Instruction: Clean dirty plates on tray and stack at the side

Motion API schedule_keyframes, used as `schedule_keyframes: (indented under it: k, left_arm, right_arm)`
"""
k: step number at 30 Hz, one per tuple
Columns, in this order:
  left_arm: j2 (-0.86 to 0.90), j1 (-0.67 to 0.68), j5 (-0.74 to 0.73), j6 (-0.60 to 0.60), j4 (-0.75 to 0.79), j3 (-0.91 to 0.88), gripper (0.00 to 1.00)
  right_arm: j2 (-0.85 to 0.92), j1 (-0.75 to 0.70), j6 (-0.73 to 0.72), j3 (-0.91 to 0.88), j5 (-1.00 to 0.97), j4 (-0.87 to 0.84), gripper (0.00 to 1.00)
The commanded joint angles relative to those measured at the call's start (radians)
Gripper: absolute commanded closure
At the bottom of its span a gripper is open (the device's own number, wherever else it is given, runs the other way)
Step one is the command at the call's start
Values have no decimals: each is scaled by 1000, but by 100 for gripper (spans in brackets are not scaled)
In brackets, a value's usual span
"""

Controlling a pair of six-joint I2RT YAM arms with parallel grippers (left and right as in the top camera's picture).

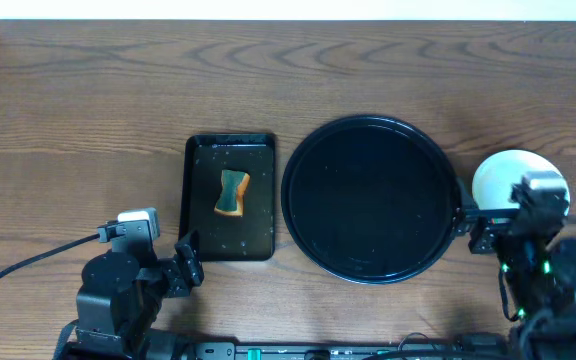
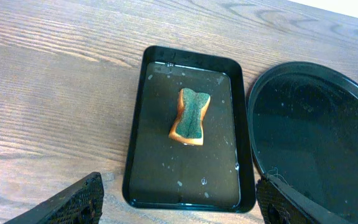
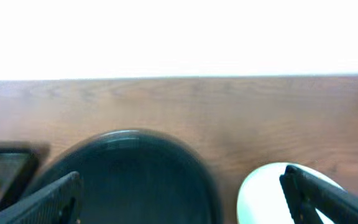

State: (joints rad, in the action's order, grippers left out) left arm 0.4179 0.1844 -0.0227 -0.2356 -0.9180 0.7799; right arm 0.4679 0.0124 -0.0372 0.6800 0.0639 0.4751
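The round black tray (image 1: 368,200) lies in the middle of the table with nothing on it; it also shows in the left wrist view (image 2: 316,137) and the right wrist view (image 3: 135,180). A pale plate (image 1: 508,172) rests on the bare wood just right of the tray, partly hidden by my right arm, and I cannot tell whether others lie beneath it. My right gripper (image 1: 488,218) stands open at the plate's near edge, with the plate (image 3: 263,196) by its right finger. My left gripper (image 1: 186,264) is open and holds nothing, at the near end of the rectangular tray.
A small rectangular black tray (image 1: 200,200), wet inside, lies left of the round one and holds a green and orange sponge (image 1: 232,192). A black cable (image 1: 28,262) runs across the wood to the left arm.
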Motion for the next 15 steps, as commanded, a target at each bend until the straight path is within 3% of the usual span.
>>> schedule_keyframes:
  k: [1, 10, 15]
  left_arm:
    - [-2, 2, 8, 10, -1, -4, 21]
    - [-2, 2, 8, 9, -1, -4, 21]
    - [-2, 2, 8, 10, -2, -4, 21]
  right_arm:
    - [-121, -34, 8, -129, 23, -104, 1]
    - [-420, -46, 4, -470, 25, -428, 1]
    - [-462, -45, -3, -585, 22, -547, 1]
